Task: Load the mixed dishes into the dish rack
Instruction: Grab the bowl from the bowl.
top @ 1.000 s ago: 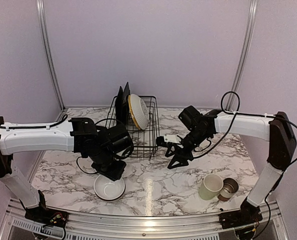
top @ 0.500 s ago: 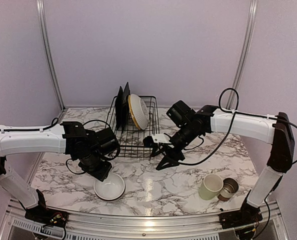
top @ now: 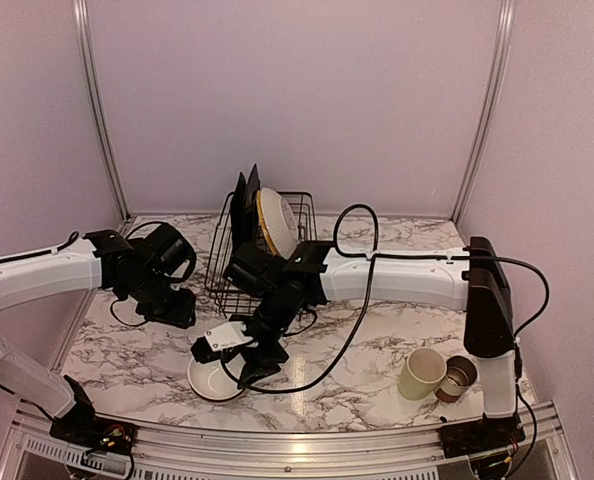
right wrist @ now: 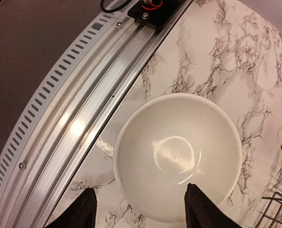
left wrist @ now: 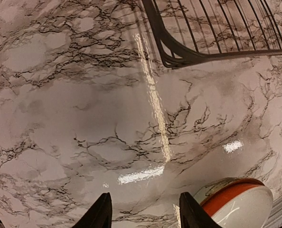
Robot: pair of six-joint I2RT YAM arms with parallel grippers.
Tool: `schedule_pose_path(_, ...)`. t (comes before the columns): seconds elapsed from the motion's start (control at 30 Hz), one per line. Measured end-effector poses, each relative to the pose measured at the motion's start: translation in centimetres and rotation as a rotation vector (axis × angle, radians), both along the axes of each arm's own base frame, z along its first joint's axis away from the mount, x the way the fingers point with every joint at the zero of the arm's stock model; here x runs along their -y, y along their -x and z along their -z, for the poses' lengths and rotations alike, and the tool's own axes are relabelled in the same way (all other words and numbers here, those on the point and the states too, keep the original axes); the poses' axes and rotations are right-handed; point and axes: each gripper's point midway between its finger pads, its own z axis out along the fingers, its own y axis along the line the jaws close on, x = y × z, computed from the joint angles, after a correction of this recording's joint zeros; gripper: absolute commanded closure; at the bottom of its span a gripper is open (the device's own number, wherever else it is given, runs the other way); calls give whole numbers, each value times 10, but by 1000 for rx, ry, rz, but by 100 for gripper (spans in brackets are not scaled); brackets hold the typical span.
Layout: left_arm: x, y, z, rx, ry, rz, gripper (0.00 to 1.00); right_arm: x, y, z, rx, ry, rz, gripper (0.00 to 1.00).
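Bowl [right wrist: 179, 156] lay on the tabletop [right wrist: 255, 66] beneath the right claw [right wrist: 142, 213], whose jaws stood apart; the left claw [left wrist: 145, 213], jaws likewise apart and empty, hung near the rack [left wrist: 176, 61].

Top view: bright, soft, even overhead light, no hard shadows. Lilac walls look flat. Arms throw only faint shade on the marble table [top: 299, 395], which carries a vertical glare streak nr the front edge. Wall posts [top: 97, 110] lean a bit, wide-angle effect. Left wrist view: long white glare streak plus two bright blotches on the marble; dish rack [left wrist: 179, 60] wire slightly soft. Right wrist view: sharp, w/ a highlight inside the white bowl [right wrist: 176, 156], a hot spot on the aluminium rail [right wrist: 77, 127], and a dark top-left corner.
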Motion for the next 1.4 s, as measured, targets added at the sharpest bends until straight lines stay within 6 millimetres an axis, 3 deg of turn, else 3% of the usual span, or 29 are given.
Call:
schedule_pose_path(0.2, -38, -36, -15, 64, 29, -123, 49, -9, 24, 27, -5, 96, -69, 38)
schedule_pose_path(0.33, -37, -39, -23, 88, 45, -99, 49, -8, 28, 41, -23, 161, -85, 41)
schedule_pose_path(0.6, -30, -39, -26, 98, 67, -45, 49, 1, 30, 72, -68, 295, -76, 66)
schedule_pose_path(0.83, -29, -39, -33, 123, 74, -11, 49, 6, 33, 61, -90, 324, -65, 73)
schedule_pose_path(1.1, -27, -38, -32, 120, 80, 9, 49, 4, 36, 51, -112, 312, -67, 99)
schedule_pose_path(1.27, -25, -37, -32, 120, 82, 30, 49, -1, 35, 25, -97, 250, -70, 100)
schedule_pose_path(1.4, -23, -37, -33, 127, 83, 57, 49, 0, 32, 21, -75, 247, -59, 100)
